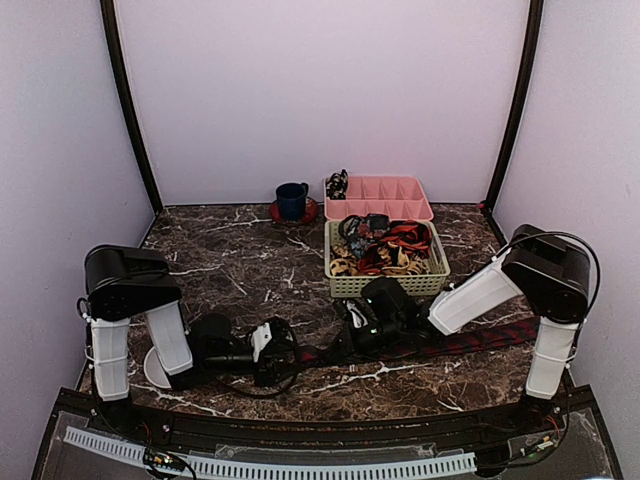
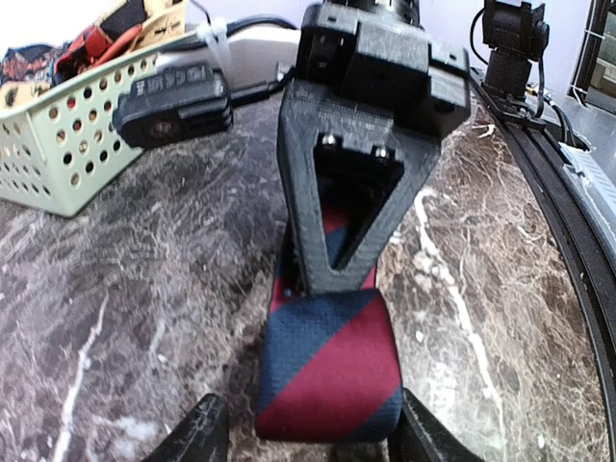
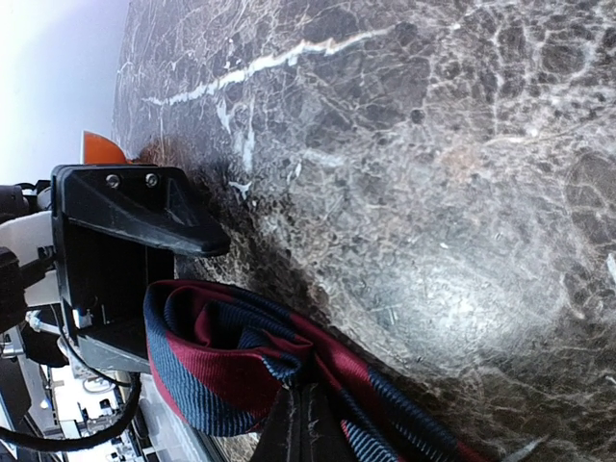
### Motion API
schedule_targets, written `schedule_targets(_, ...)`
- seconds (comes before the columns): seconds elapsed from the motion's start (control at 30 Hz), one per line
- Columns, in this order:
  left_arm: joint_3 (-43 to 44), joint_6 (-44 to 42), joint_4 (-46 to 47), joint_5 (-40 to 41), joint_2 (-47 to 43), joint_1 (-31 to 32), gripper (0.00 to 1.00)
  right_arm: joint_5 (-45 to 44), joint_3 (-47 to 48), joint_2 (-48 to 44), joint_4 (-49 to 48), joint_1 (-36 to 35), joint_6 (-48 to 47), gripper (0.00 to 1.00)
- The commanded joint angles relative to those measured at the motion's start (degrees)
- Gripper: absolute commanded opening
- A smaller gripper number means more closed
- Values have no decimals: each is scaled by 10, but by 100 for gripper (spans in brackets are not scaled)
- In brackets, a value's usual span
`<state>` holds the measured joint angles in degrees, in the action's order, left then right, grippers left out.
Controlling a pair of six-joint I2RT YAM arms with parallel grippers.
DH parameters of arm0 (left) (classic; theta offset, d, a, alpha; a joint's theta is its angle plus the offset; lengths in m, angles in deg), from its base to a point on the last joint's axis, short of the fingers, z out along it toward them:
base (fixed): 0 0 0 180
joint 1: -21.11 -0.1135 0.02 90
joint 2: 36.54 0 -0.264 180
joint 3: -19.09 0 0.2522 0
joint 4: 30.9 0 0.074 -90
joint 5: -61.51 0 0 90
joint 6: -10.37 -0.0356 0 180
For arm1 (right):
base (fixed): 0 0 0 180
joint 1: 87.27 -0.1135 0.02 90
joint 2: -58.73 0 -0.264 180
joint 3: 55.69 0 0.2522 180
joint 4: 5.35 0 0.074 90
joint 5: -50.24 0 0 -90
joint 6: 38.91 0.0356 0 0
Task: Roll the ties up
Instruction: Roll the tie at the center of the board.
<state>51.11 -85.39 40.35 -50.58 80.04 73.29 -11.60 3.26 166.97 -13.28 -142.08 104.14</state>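
A dark blue tie with red diagonal stripes (image 1: 470, 340) lies along the near part of the marble table, running right from the two grippers. My right gripper (image 1: 352, 335) is shut on the tie near its left end; in the right wrist view its fingertips (image 3: 308, 423) pinch the fabric beside a loose loop (image 3: 217, 371). My left gripper (image 1: 285, 352) is open. In the left wrist view the folded tie end (image 2: 327, 375) lies between its spread fingers (image 2: 204, 433), and the right gripper (image 2: 337, 260) presses the tie just beyond.
A pale green perforated basket (image 1: 385, 285) holding several tangled ties stands just behind the grippers. A pink divided tray (image 1: 400, 190) with a small coil in one corner sits behind it. A blue cup (image 1: 292, 200) on a red saucer stands at the back.
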Motion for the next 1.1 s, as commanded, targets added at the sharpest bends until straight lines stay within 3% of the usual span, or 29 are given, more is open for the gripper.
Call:
schedule_targets(0.0,20,25,19,-36,-2,-4,55,-25,-13,27,46,-5,-12,0)
schedule_targets(0.27,70,33,-29,-85,6,-1,38,-22,-14,27,37,-5,-11,0)
schedule_targets(0.57,109,19,-93,-77,23,15,38,-9,-26,20,10,-5,-2,0)
schedule_targets(0.9,80,-40,-191,-39,39,14,34,-1,-40,-26,-8,0,-6,0)
schedule_targets(1.07,94,-51,-241,-31,34,15,33,-12,-52,-74,16,13,-14,18)
